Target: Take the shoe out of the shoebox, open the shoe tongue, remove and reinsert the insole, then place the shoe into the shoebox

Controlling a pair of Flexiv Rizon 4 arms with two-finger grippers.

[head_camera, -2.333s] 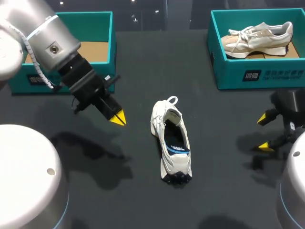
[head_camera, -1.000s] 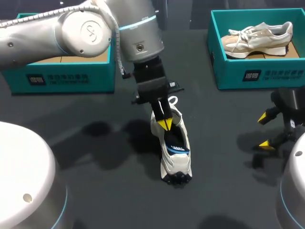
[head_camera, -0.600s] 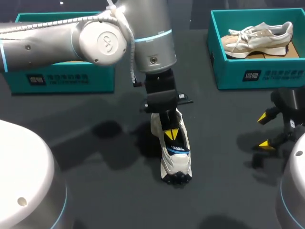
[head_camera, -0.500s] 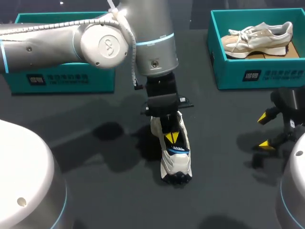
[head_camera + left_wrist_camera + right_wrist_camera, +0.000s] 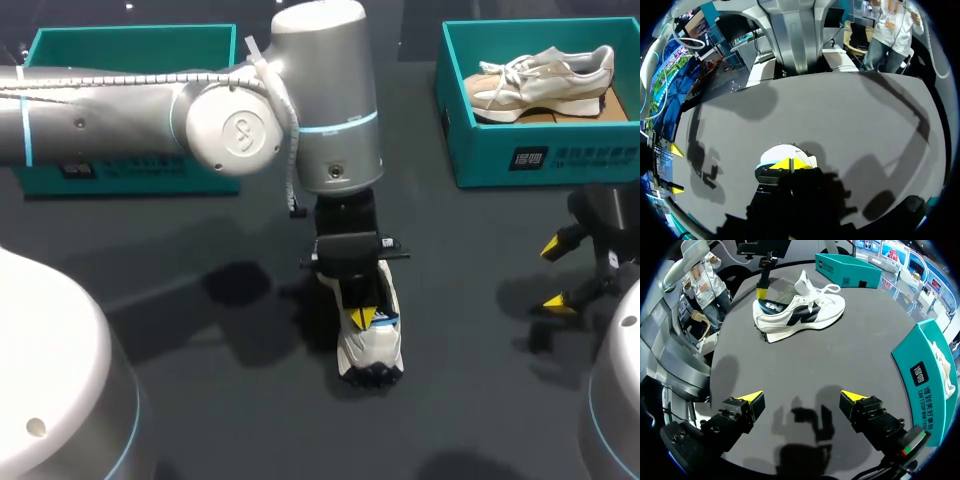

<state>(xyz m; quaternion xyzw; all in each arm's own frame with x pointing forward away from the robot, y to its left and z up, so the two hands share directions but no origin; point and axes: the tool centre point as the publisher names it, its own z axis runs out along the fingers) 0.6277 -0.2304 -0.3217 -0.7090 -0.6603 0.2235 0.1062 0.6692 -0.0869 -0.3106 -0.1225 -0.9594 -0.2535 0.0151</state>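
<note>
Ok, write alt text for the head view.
The left arm's claw, yellow tips together, dips into the opening of a white sneaker lying on the dark table. The right claw rests open at the side; a teal cardboard shoebox beyond it holds a beige sneaker.

I see a dark table [image 5: 240, 420] | white shoe [image 5: 372, 350] lying mid-table | teal shoebox [image 5: 130, 172] at far left | second teal shoebox [image 5: 545, 155] at far right, both well apart from shoe
</note>
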